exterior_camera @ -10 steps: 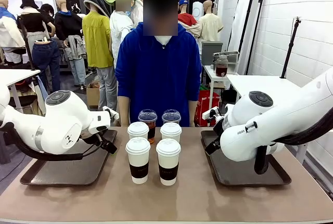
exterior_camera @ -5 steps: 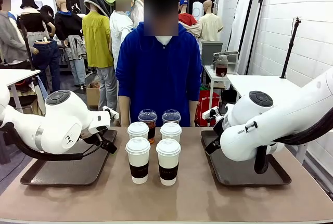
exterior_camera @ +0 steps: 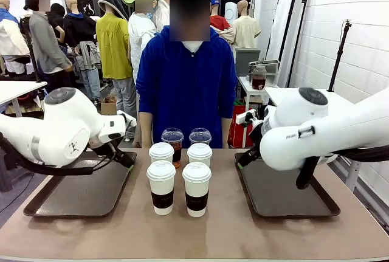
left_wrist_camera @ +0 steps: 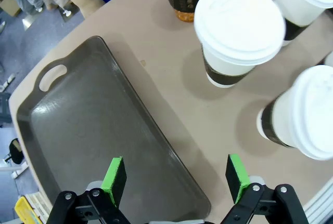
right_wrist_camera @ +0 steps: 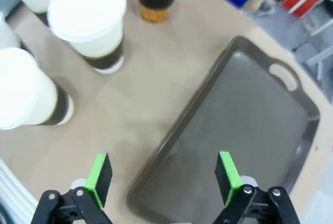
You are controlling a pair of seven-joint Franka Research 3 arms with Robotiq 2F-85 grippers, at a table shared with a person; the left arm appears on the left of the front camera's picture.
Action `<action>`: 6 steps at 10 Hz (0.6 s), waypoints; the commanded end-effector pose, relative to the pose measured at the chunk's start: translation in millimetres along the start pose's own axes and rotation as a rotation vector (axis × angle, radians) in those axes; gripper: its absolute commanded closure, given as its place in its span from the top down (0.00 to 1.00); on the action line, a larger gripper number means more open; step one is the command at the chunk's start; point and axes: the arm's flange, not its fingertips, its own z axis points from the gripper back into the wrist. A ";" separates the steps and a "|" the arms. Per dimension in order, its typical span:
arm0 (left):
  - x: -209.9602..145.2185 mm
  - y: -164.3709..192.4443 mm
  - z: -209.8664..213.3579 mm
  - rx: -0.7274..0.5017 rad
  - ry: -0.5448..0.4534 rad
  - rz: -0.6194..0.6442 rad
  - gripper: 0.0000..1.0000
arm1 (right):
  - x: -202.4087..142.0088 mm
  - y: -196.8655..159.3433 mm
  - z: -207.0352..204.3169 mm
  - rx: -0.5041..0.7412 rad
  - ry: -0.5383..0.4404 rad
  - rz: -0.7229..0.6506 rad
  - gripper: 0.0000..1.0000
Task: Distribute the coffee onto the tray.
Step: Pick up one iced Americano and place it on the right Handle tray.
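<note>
Coffee cups (exterior_camera: 196, 190), six counted, stood bunched at the middle of the table (exterior_camera: 213, 234). All six were on the tabletop between two dark trays, touching neither. There were four white lidded cups (exterior_camera: 161, 187) with dark brown sleeves, two in front and two behind, set close in a square. Two clear dome-lidded cups (exterior_camera: 172, 138) of amber drink stood side by side in the back row. They were the cups nearest the one person (exterior_camera: 185, 86) in a blue top standing at the far edge. The left tray (exterior_camera: 79, 196) and right tray (exterior_camera: 285, 200) lay one on each side of the cluster, each with a cutout handle slot.

Two arms, two grippers. The left gripper (left_wrist_camera: 177, 176) had its green pads spread wide with nothing between them. It hung above the left tray's inner long edge, one pad over the tray and the other over the table. Its wrist view showed three white cups and one amber cup just past that edge. The right gripper (right_wrist_camera: 162, 176) was the same, pads wide apart and holding nothing. It straddled the right tray's inner edge, with three white cups and an amber cup off to the side on the table. Neither gripper touched a cup or a tray.
</note>
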 end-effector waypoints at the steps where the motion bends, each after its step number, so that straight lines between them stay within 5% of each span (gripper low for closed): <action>1: 13.1 -7.3 39.7 0.007 0.042 -0.060 1.00 | 8.0 -8.2 40.8 0.057 0.016 0.059 1.00; 6: 18.0 -18.0 92.9 -0.008 0.023 -0.058 1.00 | 25.8 -0.6 100.5 0.089 0.011 0.137 1.00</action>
